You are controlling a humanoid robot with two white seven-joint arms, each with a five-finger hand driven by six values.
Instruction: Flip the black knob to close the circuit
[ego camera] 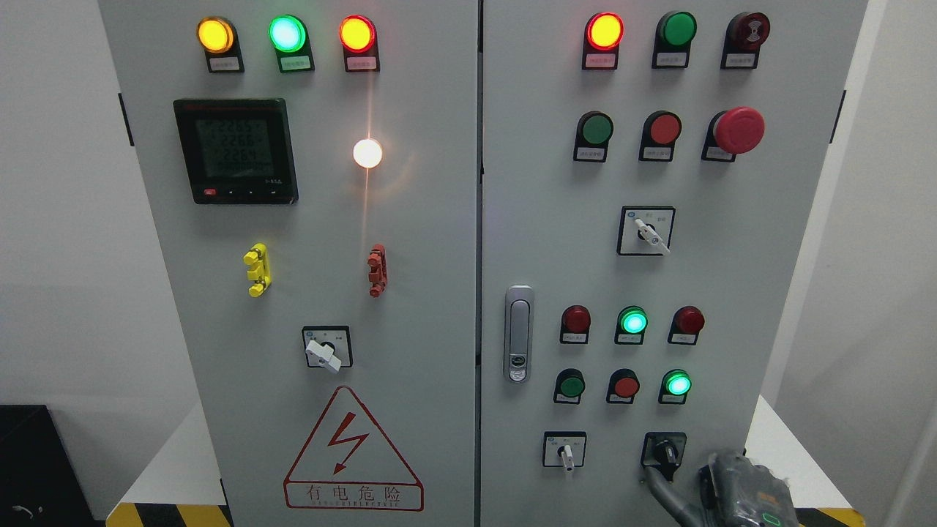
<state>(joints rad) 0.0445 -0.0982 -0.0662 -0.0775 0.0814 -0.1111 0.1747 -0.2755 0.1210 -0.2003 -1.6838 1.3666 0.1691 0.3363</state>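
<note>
Reaching up from the lower right corner, your right hand (732, 487) has one grey finger (662, 492) at the black knob (665, 448), which sits at the bottom right of the right door (732, 278), just right of the small white selector (565, 454). Can't tell from this view whether the fingers actually pinch the knob or only touch its lower edge; the rest of the hand is cropped by the frame edge, so treat the grip as unconfirmed. Left hand isn't visible. My read: you're at contact, turn not done yet. Get fingers on both sides of the knob lever before you rotate, otherwise one finger will likely slip off the tip. Rotate about the knob's own axis with the wrist, don't sweep the whole arm, and keep pressure light into the panel. Stay clear of the white selector. Watch the knob pointer and the nearby lamps (678, 383) for a state change as your confirmation.
</note>
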